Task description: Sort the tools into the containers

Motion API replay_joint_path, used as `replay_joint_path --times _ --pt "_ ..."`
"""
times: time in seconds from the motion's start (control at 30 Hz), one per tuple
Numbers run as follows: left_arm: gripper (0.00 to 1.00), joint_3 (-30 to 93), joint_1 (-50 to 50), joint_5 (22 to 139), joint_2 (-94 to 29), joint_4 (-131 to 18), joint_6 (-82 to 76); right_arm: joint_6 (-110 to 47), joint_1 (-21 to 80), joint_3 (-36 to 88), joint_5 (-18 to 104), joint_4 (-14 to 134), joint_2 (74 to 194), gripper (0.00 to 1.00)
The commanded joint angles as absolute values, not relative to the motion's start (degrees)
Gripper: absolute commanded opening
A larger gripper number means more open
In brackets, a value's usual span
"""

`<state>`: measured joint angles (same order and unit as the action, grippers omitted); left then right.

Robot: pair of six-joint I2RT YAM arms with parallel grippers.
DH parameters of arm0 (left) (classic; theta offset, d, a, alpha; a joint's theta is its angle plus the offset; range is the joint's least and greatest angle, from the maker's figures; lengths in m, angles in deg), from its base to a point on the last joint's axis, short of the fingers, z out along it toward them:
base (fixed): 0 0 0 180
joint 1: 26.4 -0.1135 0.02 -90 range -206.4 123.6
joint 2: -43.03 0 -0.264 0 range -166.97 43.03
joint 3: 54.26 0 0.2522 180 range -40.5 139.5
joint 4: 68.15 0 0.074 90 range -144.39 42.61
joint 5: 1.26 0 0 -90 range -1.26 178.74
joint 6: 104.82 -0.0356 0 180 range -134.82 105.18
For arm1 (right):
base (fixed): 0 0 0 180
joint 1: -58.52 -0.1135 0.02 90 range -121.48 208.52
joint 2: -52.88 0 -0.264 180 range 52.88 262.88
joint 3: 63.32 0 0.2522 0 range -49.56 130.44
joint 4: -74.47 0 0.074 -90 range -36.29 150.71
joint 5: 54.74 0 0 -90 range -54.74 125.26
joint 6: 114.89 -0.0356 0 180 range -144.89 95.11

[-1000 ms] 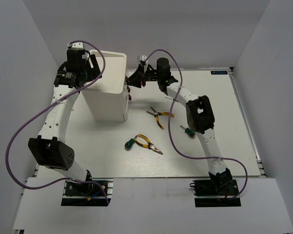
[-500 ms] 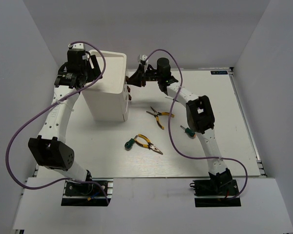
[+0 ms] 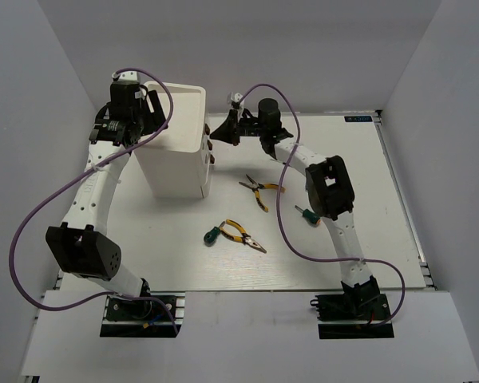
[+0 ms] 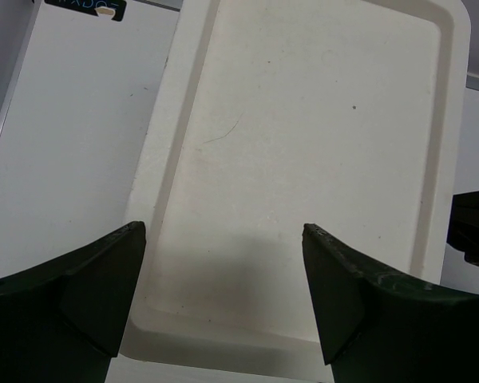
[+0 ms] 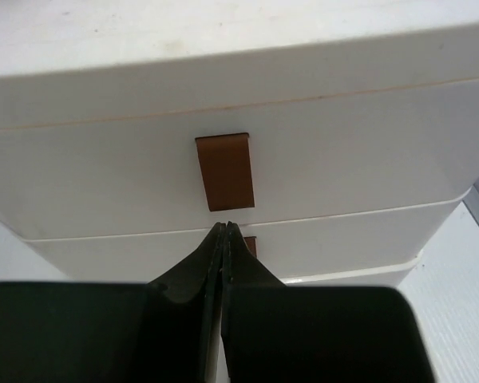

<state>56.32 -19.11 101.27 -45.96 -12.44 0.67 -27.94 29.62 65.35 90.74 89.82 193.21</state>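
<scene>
while the left gripper [image 4: 223, 303] is held spread wide above the box [image 4: 303, 159], nothing is gripped between its fingers [image 4: 88, 295]; only the flat white top of the box is seen under them. from above, the same gripper [image 3: 130, 112] is placed over the far left part of the box [image 3: 176, 159], which is stood upright at the far left of the table [image 3: 343, 255].

the right gripper [image 3: 222, 132] is brought up to the right face of the box, where the drawers are. its fingers [image 5: 211, 263] are pressed together with nothing seen between them, and the tips are set just below the brown knob [image 5: 223, 171] of one drawer [image 5: 367, 152], at the seam with the next drawer down [image 5: 367, 235]. a second knob [image 5: 250, 246] is half hidden just right of the tips (whether it is touched cannot be told). both drawers are shown shut.

four tools are seen lying on the table, apart from the box. one pair of pliers [image 3: 259, 190] is laid near the middle, and a second pair [image 3: 243, 235] nearer the arms, with a green screwdriver [image 3: 212, 235] just beside its handles. another green screwdriver [image 3: 306, 214] is laid further right, just beside the right arm [image 3: 329, 191].
</scene>
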Motion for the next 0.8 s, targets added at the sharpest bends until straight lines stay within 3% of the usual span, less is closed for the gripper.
replay_joint_path --times 0.0,0.13,0.17,0.2,0.4,0.77 --pt "0.89 55.74 -19.37 99.81 -43.37 -12.47 0.56 -27.61 30.13 64.00 89.49 94.20 187.44 0.00" --pt "0.89 55.74 -19.37 99.81 -43.37 -13.00 0.56 -27.44 30.48 62.68 87.91 94.46 186.65 0.00" --pt "0.89 55.74 -19.37 99.81 -43.37 -13.00 0.56 -27.70 30.66 62.59 87.47 94.38 186.39 0.14" --pt "0.89 55.74 -19.37 99.81 -43.37 -13.00 0.56 -27.70 30.83 62.85 86.86 94.38 186.30 0.38" --pt "0.89 55.22 -19.37 99.29 -43.37 -13.00 0.56 -27.79 30.66 66.54 88.52 92.80 188.14 0.62" --pt "0.89 54.69 -19.37 99.29 -43.37 -13.00 0.56 -27.70 29.78 72.34 88.35 91.12 191.57 0.64"
